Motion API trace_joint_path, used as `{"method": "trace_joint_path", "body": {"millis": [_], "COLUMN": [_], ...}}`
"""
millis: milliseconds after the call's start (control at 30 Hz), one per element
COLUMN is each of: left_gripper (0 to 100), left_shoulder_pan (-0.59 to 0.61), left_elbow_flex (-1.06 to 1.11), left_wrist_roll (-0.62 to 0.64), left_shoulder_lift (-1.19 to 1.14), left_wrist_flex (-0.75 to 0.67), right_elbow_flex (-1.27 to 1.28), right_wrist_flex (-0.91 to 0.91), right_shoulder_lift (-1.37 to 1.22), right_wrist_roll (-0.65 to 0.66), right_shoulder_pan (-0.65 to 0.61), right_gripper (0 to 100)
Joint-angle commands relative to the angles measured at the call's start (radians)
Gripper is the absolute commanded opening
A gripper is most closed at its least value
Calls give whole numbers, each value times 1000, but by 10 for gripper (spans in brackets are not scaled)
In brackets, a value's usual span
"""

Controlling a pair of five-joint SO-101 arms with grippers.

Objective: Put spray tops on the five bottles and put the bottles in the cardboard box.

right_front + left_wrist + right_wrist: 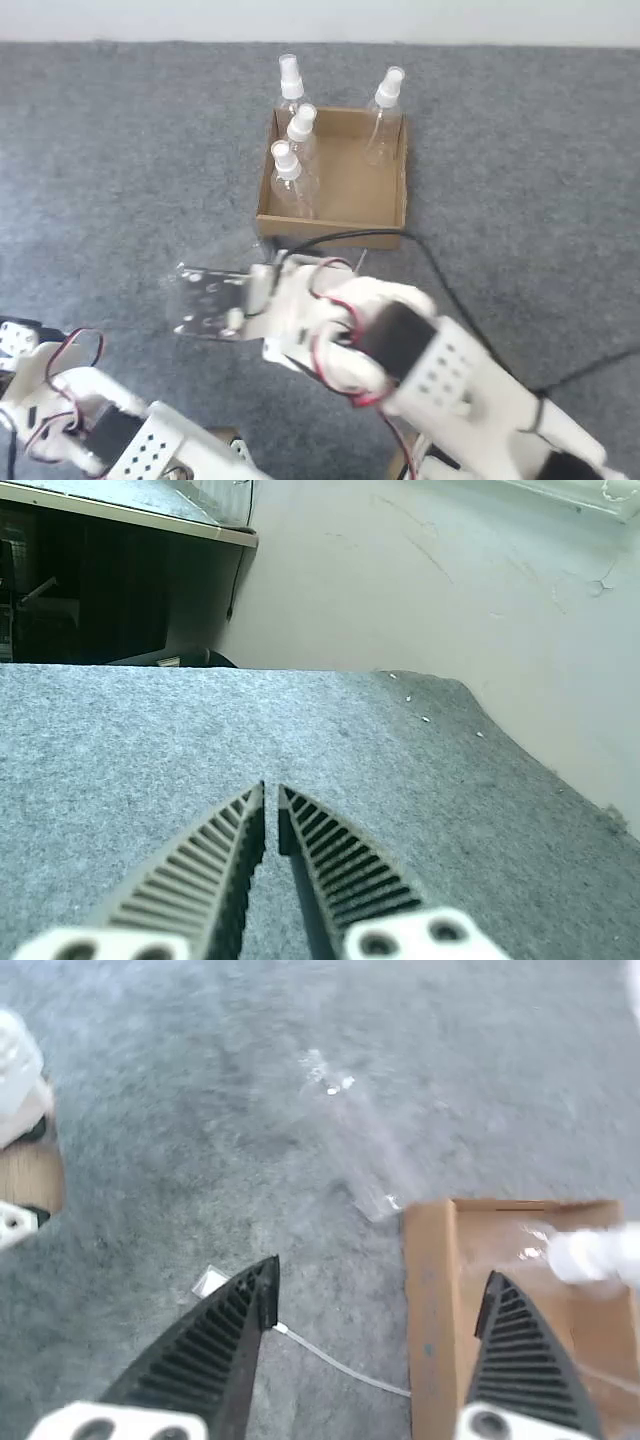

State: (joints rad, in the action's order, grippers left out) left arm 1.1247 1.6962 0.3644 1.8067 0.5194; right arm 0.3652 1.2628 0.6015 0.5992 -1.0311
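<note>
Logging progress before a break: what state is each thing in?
Cardboard box: open, bottles standing inside.
Four bottles: upright, spray tops on.
Fifth bottle: lying on its side outside the box.
Left gripper: shut, empty.
Right gripper: open, empty.

**Bench** point(120, 150) covered in grey, felt-like cloth; cardboard box point(330, 228) standing on it just beyond the right pincer point(380, 1278), with one corner of the box lying between the spread jaws in the wrist view; clear bottle point(350, 1130) lying flat on the cloth ahead of the pincer, near that corner; thin clear tube point(335, 1362) and small white scrap point(209, 1282) on the cloth beneath the pincer; capped bottle point(291, 80) upright just inside the box's far wall, farthest from the pincer; black cable point(455, 300) trailing over the cloth behind the pincer.
</note>
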Motion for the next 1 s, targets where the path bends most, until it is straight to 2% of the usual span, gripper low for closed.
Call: {"method": "trace_joint_path", "body": {"millis": [0,200,433,733,967], "left_gripper": [23,23,23,23,23], "left_shoulder_pan": [8,8,8,8,8], "left_elbow_flex": [-12,-12,-12,-12,-12], "left_wrist_roll": [-11,-11,-11,-11,-11], "left_shoulder_lift": [15,15,15,15,15], "left_wrist_flex": [-25,-25,-25,-25,-25], "right_elbow_flex": [-18,-21,-41,-292,-491], "right_wrist_flex": [-77,-194,-331,-332,-329], "right_shoulder_lift": [-68,-222,-406,-725,-951], "right_wrist_roll": [77,181,232,307,310], "right_shoulder_pan": [-16,-22,-33,-25,7], "right_gripper": [271,274,352,352,351]}}
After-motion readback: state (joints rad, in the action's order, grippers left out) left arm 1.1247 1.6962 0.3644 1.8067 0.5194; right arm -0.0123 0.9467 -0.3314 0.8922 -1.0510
